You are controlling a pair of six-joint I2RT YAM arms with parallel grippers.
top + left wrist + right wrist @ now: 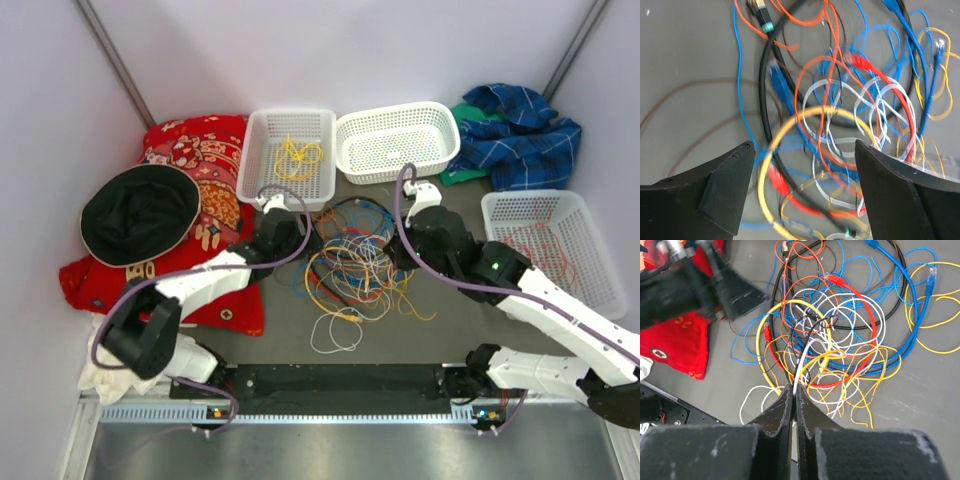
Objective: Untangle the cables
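The cables (350,265) lie in a tangled heap of yellow, orange, blue, white, red and black loops mid-table. My left gripper (300,240) is at the heap's left edge. In its wrist view it (802,147) is open, with a yellow loop (771,150), a black cable (764,85) and a red one below the gap. My right gripper (400,255) is at the heap's right edge. In its wrist view it (794,390) is shut on a white cable (799,365), with a thin black wire beside it, rising from the heap (840,335).
Three white baskets stand around the heap: a back-left one (255,140) with a yellow cable (298,155), a back-middle one (397,118), and a right one (590,215) with a thin red wire. A red cloth (205,145) with a black hat (140,212) lies left, a blue plaid cloth (525,135) back right.
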